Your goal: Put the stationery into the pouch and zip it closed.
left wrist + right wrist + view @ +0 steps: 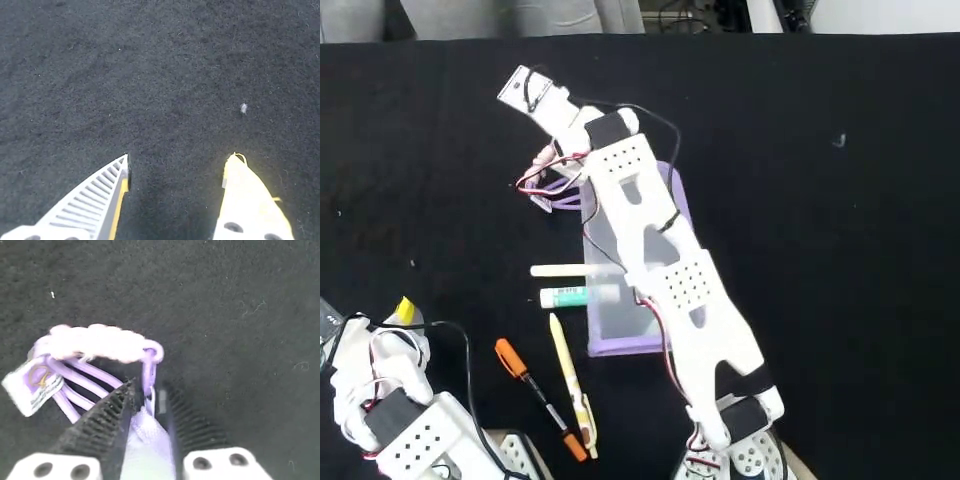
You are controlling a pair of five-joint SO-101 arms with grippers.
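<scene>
A translucent purple pouch (620, 310) lies mid-table, mostly under my right arm. My right gripper (148, 390) is shut on the zipper pull (150, 400) at the pouch's far end, where a pink braided loop (100, 342) and purple cords with a tag (32, 385) hang off. A white stick (558, 270) and a white tube with a green label (565, 296) lie at the pouch's left edge; I cannot tell if they reach inside. A yellow pen (570, 385) and an orange marker (535, 395) lie on the cloth nearer the front. My left gripper (177, 160) stands open over bare cloth.
The black cloth (840, 250) covers the whole table. My left arm (400, 420) sits folded at the front left corner. Red and black wires (545, 180) loop beside the right wrist.
</scene>
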